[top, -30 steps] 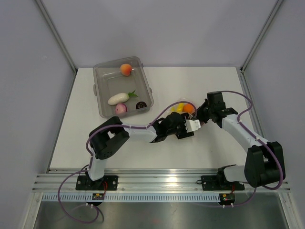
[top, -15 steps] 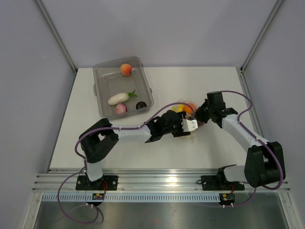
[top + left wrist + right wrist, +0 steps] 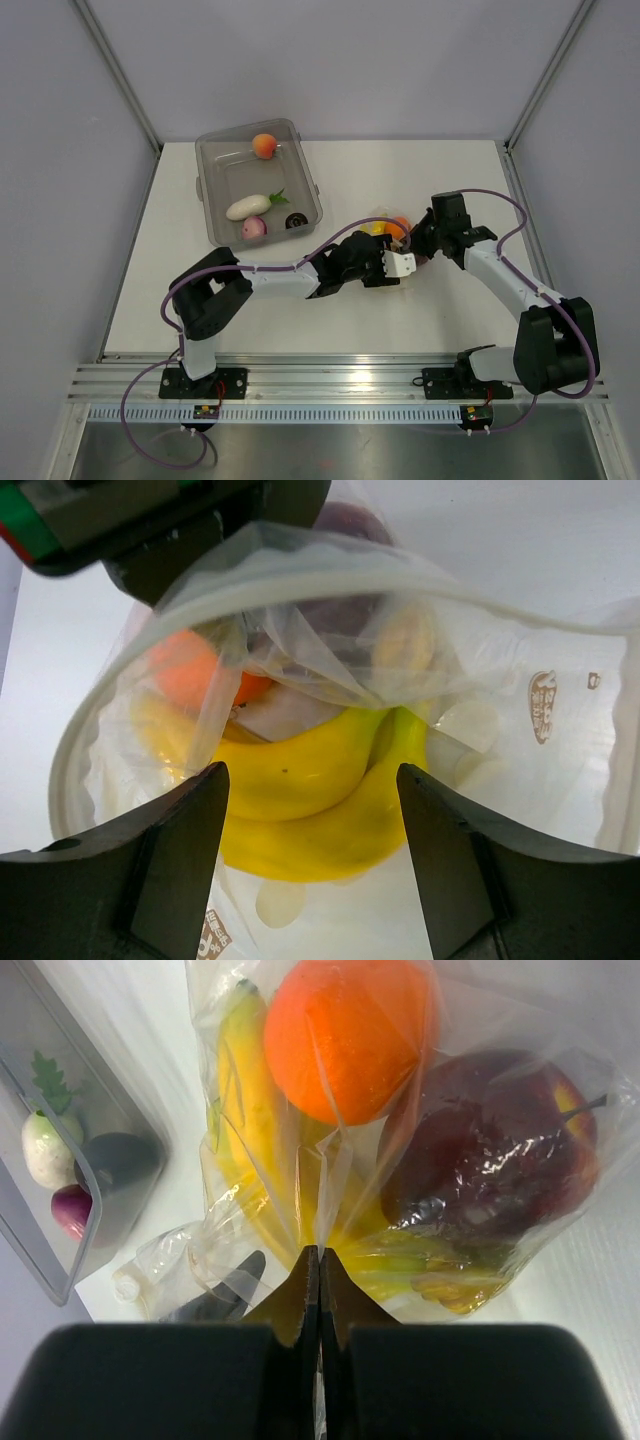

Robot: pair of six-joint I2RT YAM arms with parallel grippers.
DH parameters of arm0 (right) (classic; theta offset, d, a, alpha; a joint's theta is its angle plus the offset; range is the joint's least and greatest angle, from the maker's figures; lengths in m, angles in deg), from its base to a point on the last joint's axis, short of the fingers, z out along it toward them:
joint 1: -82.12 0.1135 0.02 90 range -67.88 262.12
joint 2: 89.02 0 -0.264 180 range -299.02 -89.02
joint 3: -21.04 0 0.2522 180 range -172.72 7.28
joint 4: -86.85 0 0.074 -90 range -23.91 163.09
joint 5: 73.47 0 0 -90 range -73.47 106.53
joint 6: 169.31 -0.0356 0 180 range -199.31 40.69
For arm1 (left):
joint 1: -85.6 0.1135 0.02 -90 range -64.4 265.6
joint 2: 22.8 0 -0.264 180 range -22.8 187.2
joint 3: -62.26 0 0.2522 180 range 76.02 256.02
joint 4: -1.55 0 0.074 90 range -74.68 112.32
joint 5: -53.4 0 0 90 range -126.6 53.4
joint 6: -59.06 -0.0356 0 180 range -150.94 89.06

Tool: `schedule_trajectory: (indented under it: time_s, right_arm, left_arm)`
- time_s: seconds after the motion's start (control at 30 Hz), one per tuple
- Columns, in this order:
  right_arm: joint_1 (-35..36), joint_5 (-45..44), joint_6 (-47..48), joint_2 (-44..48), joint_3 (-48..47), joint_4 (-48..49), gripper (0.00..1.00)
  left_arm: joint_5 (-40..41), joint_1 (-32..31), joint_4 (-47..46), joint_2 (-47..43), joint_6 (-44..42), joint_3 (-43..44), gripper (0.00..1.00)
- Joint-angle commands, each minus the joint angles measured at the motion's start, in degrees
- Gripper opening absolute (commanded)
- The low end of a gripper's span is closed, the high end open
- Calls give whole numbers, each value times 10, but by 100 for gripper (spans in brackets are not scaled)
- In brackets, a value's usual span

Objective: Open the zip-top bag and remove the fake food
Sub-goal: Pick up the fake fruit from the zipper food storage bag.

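Observation:
The zip-top bag (image 3: pixel 381 222) lies mid-table with its mouth open (image 3: pixel 520 650). Inside it are a yellow banana bunch (image 3: pixel 300 800), an orange (image 3: pixel 190 670) and a dark red apple (image 3: pixel 480 1170). My left gripper (image 3: pixel 310 777) is open in the bag's mouth, with a finger on each side of the bananas and not closed on them; in the top view it (image 3: pixel 392 262) is at the bag's near side. My right gripper (image 3: pixel 318 1260) is shut on a fold of the bag's film, at the bag's right side (image 3: pixel 420 243).
A rigid clear-grey tub (image 3: pixel 205 190) stands at the back left. It holds a peach (image 3: pixel 264 146), a white radish (image 3: pixel 248 207), a pink-red piece (image 3: pixel 254 228) and a dark round piece (image 3: pixel 296 221). Its corner shows in the right wrist view (image 3: pixel 25 1090).
My left arm's elbow has swung left and its gripper has edged a little toward the bag's mouth. My right gripper has kept its hold on the film.

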Motion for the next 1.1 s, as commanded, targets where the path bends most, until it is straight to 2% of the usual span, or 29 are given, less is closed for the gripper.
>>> schedule_trajectory:
  time_s: [0.0,0.2,0.43,0.73,0.97,1.07]
  right_arm:
    - [16,8,15,11,-15,16,0]
    - [32,27,43,2,-31,14,0]
    - [34,24,61,18,-37,4,0]
    - [33,46,73,15,-43,2,0]
    - [33,43,80,13,-43,5,0]
    - [33,44,80,11,-43,6,0]
  left_arm:
    - [8,-5,-41,-9,-20,8,71]
    - [-17,-11,-34,-14,-48,2,72]
    - [-53,-9,78,15,-107,66,71]
    - [-200,20,216,36,-106,138,71]
    - [-232,28,230,44,-100,142,70]
    - [-213,34,221,47,-98,133,70]
